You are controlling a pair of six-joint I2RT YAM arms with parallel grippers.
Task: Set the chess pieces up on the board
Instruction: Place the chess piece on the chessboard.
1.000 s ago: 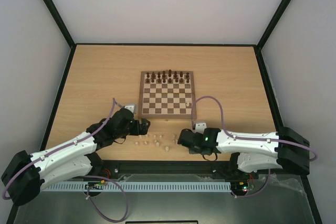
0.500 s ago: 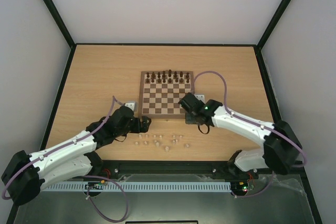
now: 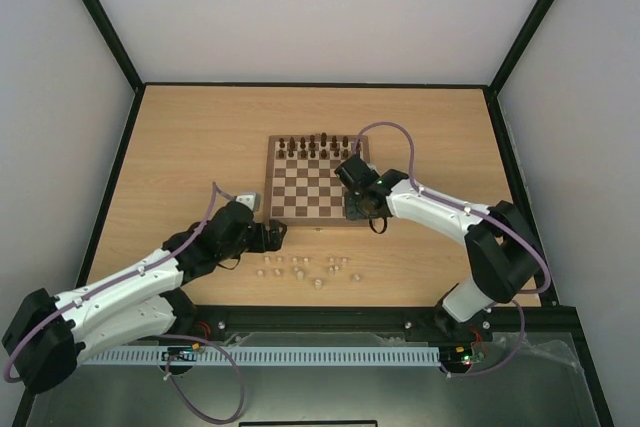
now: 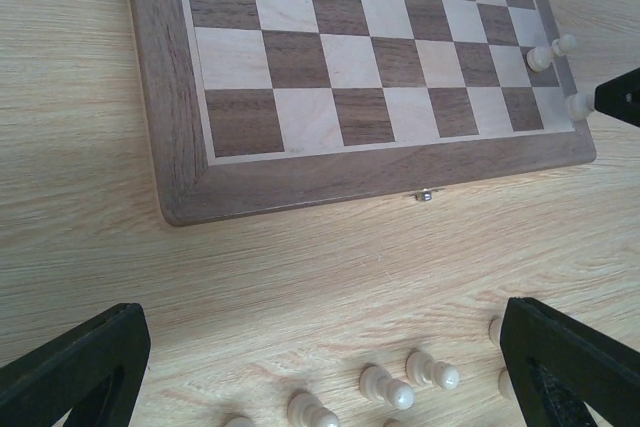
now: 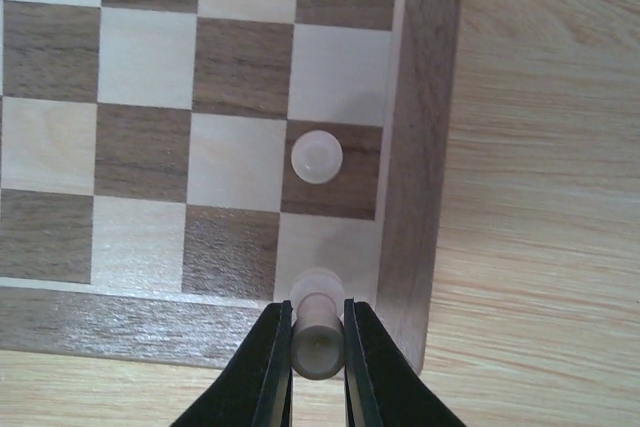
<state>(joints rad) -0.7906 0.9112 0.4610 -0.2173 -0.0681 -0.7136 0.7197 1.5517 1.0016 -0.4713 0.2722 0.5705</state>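
The board [image 3: 318, 187] lies mid-table. My right gripper [image 5: 318, 347] is shut on a cream chess piece [image 5: 318, 339], held upright over the board's near right corner square; I cannot tell whether it touches. One cream pawn [image 5: 317, 156] stands on the dark square just beyond. In the top view the right gripper [image 3: 358, 209] is at that corner. My left gripper [image 4: 322, 325] is open and empty, hovering over the table before the board [image 4: 300, 177]. Several loose cream pieces [image 4: 432, 370] stand upright below it, and show in the top view [image 3: 300, 267].
Dark brown pieces [image 3: 320, 146] fill the board's two far rows. The right gripper's black finger [image 4: 620, 97] shows at the edge of the left wrist view, by the two cream pieces [image 4: 551, 51] on the board. A purple cable [image 3: 390, 132] arches over the board's right corner.
The right arm swung from beside the loose pieces near the table's front up to the board's near right corner, carrying a cream piece. The left arm has not moved.
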